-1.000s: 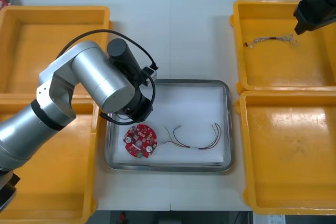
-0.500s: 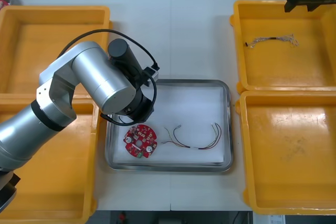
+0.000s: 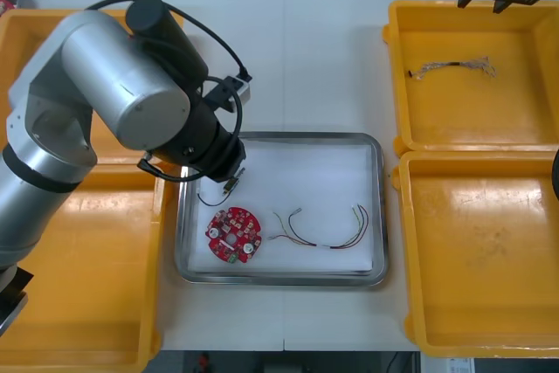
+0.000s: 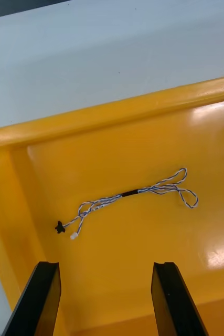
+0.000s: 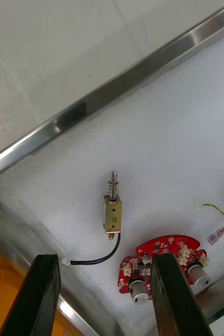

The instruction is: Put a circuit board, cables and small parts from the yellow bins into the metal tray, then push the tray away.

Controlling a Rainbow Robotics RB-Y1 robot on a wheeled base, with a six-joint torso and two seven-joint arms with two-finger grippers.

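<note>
Left hand (image 5: 104,260) held spread over the metal tray (image 3: 382,216); small metal part (image 5: 112,218) laid just beyond its fingers, circuit board (image 3: 233,235) close by. Right hand (image 4: 105,265) held spread above the far right yellow bin (image 4: 117,113), where the twisted blue and white cable (image 4: 135,193) is lying flat. Risk judged: the thin cable may be missed, or caught by one loop only and dropped short of the tray

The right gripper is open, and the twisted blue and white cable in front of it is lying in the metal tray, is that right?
Not quite. The right gripper is open, but the twisted blue and white cable in front of it lies in a yellow bin, not in the metal tray. The right wrist view shows this.
</note>
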